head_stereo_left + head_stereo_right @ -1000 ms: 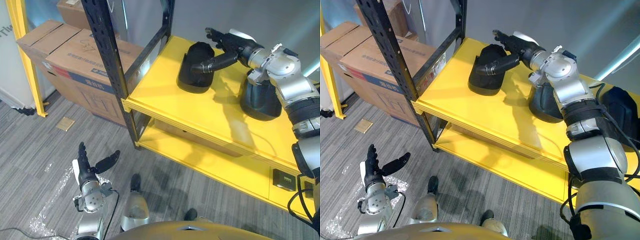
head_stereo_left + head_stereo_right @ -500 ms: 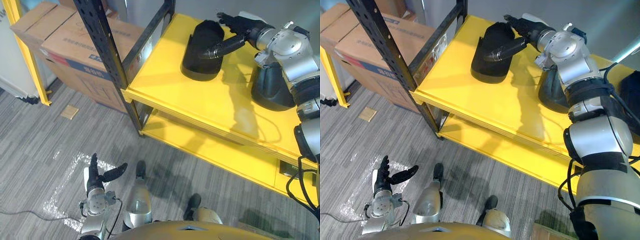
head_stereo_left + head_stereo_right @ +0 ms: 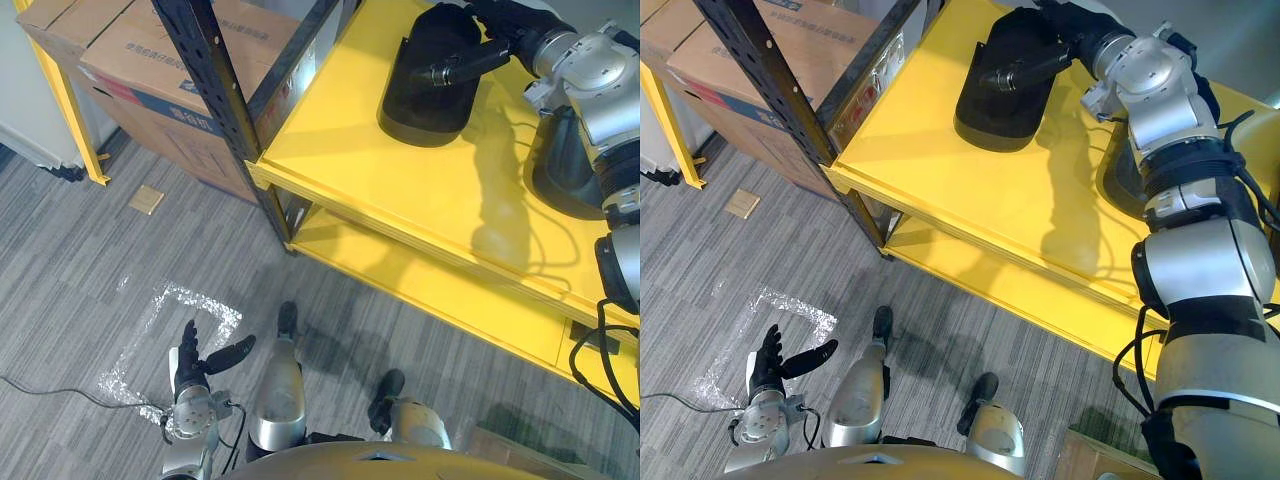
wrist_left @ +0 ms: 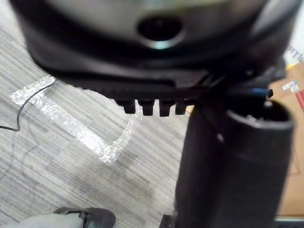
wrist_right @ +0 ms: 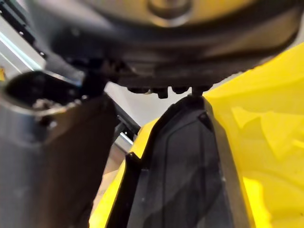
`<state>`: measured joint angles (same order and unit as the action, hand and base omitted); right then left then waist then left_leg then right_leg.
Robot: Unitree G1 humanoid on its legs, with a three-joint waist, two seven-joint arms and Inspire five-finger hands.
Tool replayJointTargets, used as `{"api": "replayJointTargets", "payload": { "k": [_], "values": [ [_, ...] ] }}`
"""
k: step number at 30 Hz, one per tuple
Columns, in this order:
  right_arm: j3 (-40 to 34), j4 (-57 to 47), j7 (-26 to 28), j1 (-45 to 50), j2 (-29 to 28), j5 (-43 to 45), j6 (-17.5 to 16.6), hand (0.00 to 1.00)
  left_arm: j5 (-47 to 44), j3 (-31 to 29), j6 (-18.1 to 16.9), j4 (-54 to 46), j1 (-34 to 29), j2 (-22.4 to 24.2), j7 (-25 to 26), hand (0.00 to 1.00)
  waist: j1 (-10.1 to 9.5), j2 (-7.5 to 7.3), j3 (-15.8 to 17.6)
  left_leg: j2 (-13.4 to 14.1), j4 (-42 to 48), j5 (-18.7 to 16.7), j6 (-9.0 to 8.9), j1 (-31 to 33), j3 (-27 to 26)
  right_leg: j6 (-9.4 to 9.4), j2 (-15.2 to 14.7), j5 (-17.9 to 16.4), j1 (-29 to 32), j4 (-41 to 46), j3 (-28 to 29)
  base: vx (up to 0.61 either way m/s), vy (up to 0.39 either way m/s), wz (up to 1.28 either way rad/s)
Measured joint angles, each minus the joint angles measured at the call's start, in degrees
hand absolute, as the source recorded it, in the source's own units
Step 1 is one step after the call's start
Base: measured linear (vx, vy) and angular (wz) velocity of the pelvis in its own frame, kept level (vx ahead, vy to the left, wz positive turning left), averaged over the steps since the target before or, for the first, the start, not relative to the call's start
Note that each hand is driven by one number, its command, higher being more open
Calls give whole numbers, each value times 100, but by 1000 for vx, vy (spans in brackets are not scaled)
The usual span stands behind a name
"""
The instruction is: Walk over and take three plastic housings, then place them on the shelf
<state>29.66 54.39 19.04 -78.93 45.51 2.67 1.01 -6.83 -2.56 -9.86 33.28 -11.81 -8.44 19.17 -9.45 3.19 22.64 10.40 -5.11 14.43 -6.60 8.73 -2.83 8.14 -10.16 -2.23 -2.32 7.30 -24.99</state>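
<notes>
Right arm reaches to the upper right of the head views, stretched fwd over the yellow shelf (image 3: 400,190). The right hand (image 3: 505,22) sits at the top rim of a black plastic housing (image 3: 425,95). Its fingers are straight, not curled round it, and the thumb (image 3: 462,68) lies out flat across the housing's upper face. Hand slack, gripping nothing.

Right wrist view gives the close detail: fingers (image 5: 161,91) end right at the housing's top edge, touching or just off, can't tell which. That housing stands on the top deck, upper centre, well in from the front lip. A second housing (image 3: 562,180) stands at the right edge, partly behind the forearm, apart from the first.

The left hand (image 3: 195,362) hangs low at lower left over the floor, fingers straight, thumb spread, empty. Its wrist view shows floor tape (image 4: 80,135) past the fingers.

Room: wide bare deck btwn first housing and the front edge. Black upright (image 3: 205,90) and cardboard boxes (image 3: 150,70) sit upper left, well apart from both hands.
</notes>
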Motion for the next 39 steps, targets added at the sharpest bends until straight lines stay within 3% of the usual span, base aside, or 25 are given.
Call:
{"api": "replayJointTargets", "payload": {
  "k": [8, 11, 15, 19, 33, 39],
  "values": [
    [-90, 114, -80, -4, 12, 6, 106, 100, -184, 110, -6, 0, 13, 2, -11, 100, 3, 130, 100, 8, -4, -27, -41, -12, 21, -13, -48, -139, 95, 270, 9, -25, -30, 0],
    [-145, 137, -185, -8, 13, 72, 296, 100, -218, 126, -8, 2, 12, 2, -33, 100, 3, 193, 252, 6, -4, -40, -21, 12, 17, -5, -72, -163, 161, 365, 17, -60, -26, -1],
    [-253, 219, -211, -8, 13, 238, 568, 100, -237, 126, -9, 5, 12, 2, -38, 100, -20, 195, 291, -1, -3, 11, -17, 92, 18, -6, -83, -163, 244, 388, 20, -12, -34, 1],
    [-395, 224, -191, -100, 14, 227, 627, 100, -426, 156, -22, 6, 17, 0, -39, 100, -19, 198, 345, -38, -1, 27, -1, 86, 18, -8, -166, -287, 319, 595, 22, 2, -39, 2],
    [-393, 333, 114, -215, 16, 14, 846, 100, -426, 176, -21, 2, 16, -1, -52, 100, -22, 202, 347, -24, -3, 25, -5, 62, 29, -25, -180, -373, 346, 742, 26, -11, -25, 1],
    [-368, 334, 666, -349, 16, -109, 1212, 100, -428, 177, -18, 1, 16, -14, -52, 100, -33, 200, 345, -6, -2, 15, -16, -38, -62, -26, -175, -373, 315, 742, 113, -7, -24, -7]
  ]
}}
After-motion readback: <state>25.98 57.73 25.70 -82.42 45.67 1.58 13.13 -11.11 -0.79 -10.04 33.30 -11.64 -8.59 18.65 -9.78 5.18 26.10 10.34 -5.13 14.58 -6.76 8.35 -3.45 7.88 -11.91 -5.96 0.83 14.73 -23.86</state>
